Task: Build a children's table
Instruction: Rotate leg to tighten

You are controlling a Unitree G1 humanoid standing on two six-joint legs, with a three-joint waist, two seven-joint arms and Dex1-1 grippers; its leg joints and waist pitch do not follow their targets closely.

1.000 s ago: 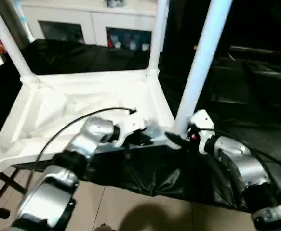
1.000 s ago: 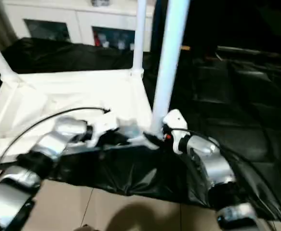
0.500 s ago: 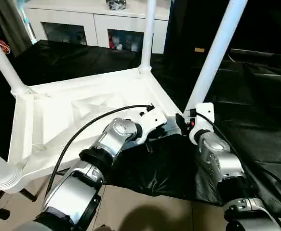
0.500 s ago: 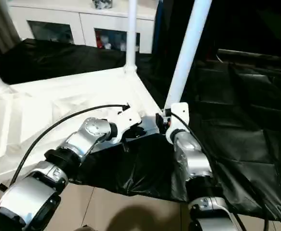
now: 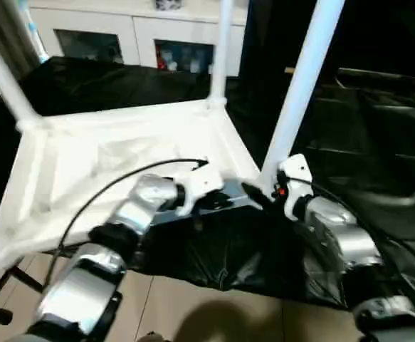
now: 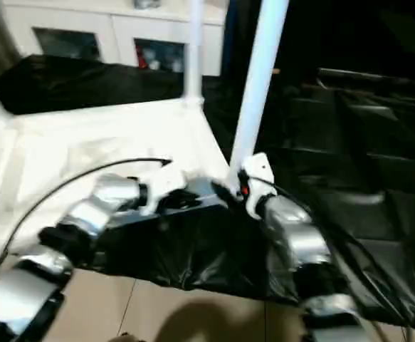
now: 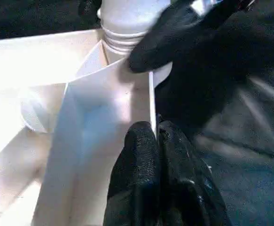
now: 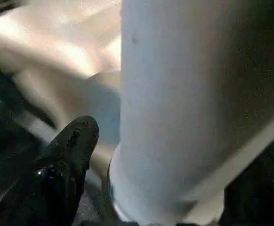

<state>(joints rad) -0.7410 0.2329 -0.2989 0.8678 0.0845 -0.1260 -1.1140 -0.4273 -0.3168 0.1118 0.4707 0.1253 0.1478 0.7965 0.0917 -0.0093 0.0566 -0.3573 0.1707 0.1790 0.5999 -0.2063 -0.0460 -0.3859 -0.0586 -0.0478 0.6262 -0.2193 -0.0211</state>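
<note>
The children's table (image 5: pixel 86 157) lies upside down on a black sheet, its white legs standing up. My left gripper (image 7: pixel 156 141) is shut on the thin rim of the top, close to the near right corner. The near right leg (image 5: pixel 300 92) rises from its corner socket (image 7: pixel 127 19). My right gripper (image 5: pixel 264 187) is open at the base of that leg. One finger (image 8: pixel 66 160) stands a little off the leg on one side, and the other finger (image 8: pixel 254 197) is on the far side. Another leg (image 5: pixel 221 50) stands at the far corner and one (image 5: pixel 4 78) at the left.
A white cabinet (image 5: pixel 122 35) with glass doors stands behind the table. The black sheet (image 5: pixel 364 142) covers the surface out to the right. Beige floor (image 5: pixel 193 306) lies below the near edge, with a dark frame (image 5: pixel 1 285) at the lower left.
The head camera has swung, so the whole picture has shifted. My right gripper's fingers have spread wider round the leg's base. My left gripper stays shut on the rim.
</note>
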